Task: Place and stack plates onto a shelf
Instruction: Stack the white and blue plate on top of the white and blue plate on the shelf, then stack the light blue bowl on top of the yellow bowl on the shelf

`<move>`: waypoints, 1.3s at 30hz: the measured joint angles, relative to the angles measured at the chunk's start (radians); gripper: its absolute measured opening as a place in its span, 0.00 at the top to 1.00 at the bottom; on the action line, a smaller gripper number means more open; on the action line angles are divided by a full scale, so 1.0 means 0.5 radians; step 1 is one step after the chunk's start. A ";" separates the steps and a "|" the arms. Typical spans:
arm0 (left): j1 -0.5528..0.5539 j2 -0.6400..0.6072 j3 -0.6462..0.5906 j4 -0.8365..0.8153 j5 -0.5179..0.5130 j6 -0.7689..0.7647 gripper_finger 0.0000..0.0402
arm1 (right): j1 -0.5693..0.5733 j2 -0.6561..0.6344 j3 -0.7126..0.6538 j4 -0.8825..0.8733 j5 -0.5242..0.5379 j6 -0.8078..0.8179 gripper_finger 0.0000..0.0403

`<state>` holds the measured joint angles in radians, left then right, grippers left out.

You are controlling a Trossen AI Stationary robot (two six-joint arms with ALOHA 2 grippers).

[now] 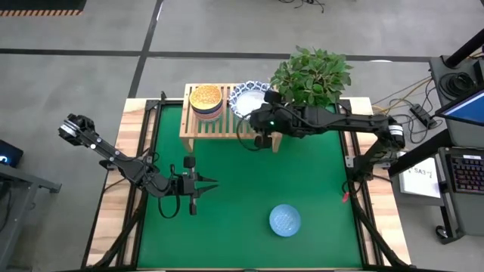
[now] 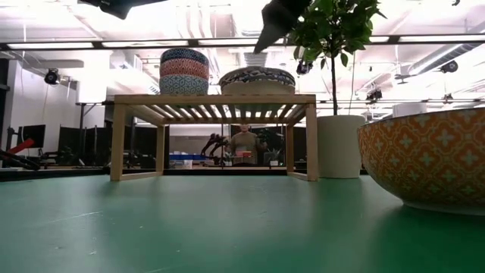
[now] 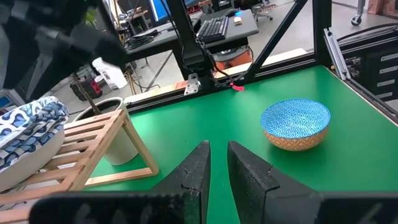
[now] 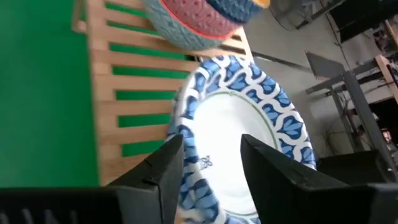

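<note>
With my right claw point(image 4: 208, 165) spread apart above the white plate point(image 4: 245, 134) lying on the shelf point(image 1: 198, 125) beside the bowl stack point(image 1: 206, 101), I should lift straight up, clear of the plant point(image 1: 311, 75). My left claw point(image 3: 214, 168), nearly closed on nothing, waits over the green desk point(image 1: 227, 204), where a blue bowl point(image 1: 285, 220) sits; beyond the shelf, a cluttered lab room.

The light-wood slatted shelf point(image 1: 219, 125) stood at the far side of the green table. A stack of small bowls point(image 1: 206, 101), yellow uppermost, sat on its left part. Beside it lay white plates with blue-patterned rims point(image 4: 239, 134), apparently several. A light blue bowl point(image 1: 285, 220) sat upright well apart, nearer the front.
</note>
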<state>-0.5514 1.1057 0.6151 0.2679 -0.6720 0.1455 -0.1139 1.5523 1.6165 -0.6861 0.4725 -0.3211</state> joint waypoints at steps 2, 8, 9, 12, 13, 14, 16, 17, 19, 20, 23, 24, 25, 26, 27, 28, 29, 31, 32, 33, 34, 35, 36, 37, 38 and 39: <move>0.000 0.000 0.000 0.000 0.000 -0.001 0.91 | 0.047 -0.039 0.000 -0.039 -0.003 0.064 0.62; 0.000 0.000 0.000 0.011 0.000 -0.090 0.91 | 0.200 -0.184 -0.063 -0.167 -0.434 0.277 0.63; 0.000 0.000 0.000 0.021 0.000 -0.130 0.91 | 0.228 -0.216 -0.108 -0.154 -0.546 0.280 0.64; 0.000 0.002 0.000 0.063 0.000 -0.264 0.91 | 0.328 -0.329 -0.329 -0.004 -0.666 0.273 0.65; 0.000 0.012 0.000 0.094 0.000 -0.310 0.91 | 0.357 -0.375 -0.425 0.066 -0.671 0.267 0.65; 0.000 0.021 0.000 0.125 0.000 -0.349 0.91 | 0.383 -0.421 -0.511 0.128 -0.671 0.268 0.66; 0.000 0.055 0.000 0.201 0.000 -0.417 0.91 | 0.428 -0.524 -0.694 0.278 -0.671 0.299 0.66; 0.000 0.078 0.000 0.263 0.000 -0.445 0.91 | 0.444 -0.569 -0.773 0.334 -0.680 0.314 0.67; 0.000 0.129 0.000 0.382 0.001 -0.485 0.91 | 0.476 -0.654 -0.924 0.436 -0.685 0.351 0.68; 0.000 0.162 0.000 0.453 0.001 -0.504 0.91 | 0.485 -0.692 -0.991 0.490 -0.689 0.372 0.68; -0.004 0.257 0.001 0.590 0.002 -0.575 0.91 | 0.502 -0.792 -1.161 0.646 -0.697 0.400 0.69; -0.004 0.292 0.015 0.605 0.001 -0.611 0.91 | 0.505 -0.824 -1.207 0.691 -0.697 0.403 0.69; -0.004 0.326 0.036 0.613 0.004 -0.650 0.91 | 0.507 -0.848 -1.249 0.731 -0.698 0.403 0.69; -0.004 0.362 0.057 0.611 0.005 -0.680 0.91 | 0.513 -0.870 -1.284 0.759 -0.700 0.406 0.69; -0.004 0.402 0.081 0.607 0.004 -0.706 0.91 | 0.518 -0.890 -1.316 0.773 -0.713 0.416 0.69; -0.004 0.447 0.113 0.608 0.004 -0.719 0.91 | 0.520 -0.908 -1.344 0.778 -0.732 0.432 0.69; -0.004 0.490 0.146 0.605 0.005 -0.724 0.91 | 0.523 -0.925 -1.366 0.779 -0.747 0.450 0.69; -0.009 0.574 0.206 0.588 0.005 -0.714 0.91 | 0.536 -0.956 -1.402 0.783 -0.752 0.497 0.69; -0.010 0.617 0.240 0.588 0.005 -0.697 0.91 | 0.543 -0.970 -1.417 0.783 -0.753 0.511 0.68; -0.015 0.653 0.264 0.586 0.005 -0.682 0.91 | 0.555 -0.976 -1.430 0.782 -0.752 0.522 0.68; -0.019 0.690 0.288 0.579 0.005 -0.671 0.91 | 0.571 -0.982 -1.438 0.780 -0.752 0.544 0.68; -0.019 0.725 0.315 0.579 0.005 -0.662 0.91 | 0.587 -0.988 -1.445 0.772 -0.752 0.555 0.69; -0.019 0.757 0.341 0.583 0.005 -0.659 0.91 | 0.603 -0.988 -1.452 0.763 -0.753 0.568 0.69; -0.020 0.783 0.360 0.583 0.005 -0.658 0.91 | 0.623 -0.989 -1.454 0.753 -0.754 0.583 0.69; -0.021 0.809 0.379 0.581 0.005 -0.658 0.91 | 0.641 -0.990 -1.456 0.752 -0.756 0.600 0.69; -0.021 0.835 0.400 0.582 0.005 -0.658 0.91 | 0.659 -0.992 -1.460 0.748 -0.756 0.610 0.70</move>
<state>-0.5621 1.5234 0.8152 0.5587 -0.6697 -0.1837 0.2157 1.0562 0.8866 -0.3118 0.0943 -0.0163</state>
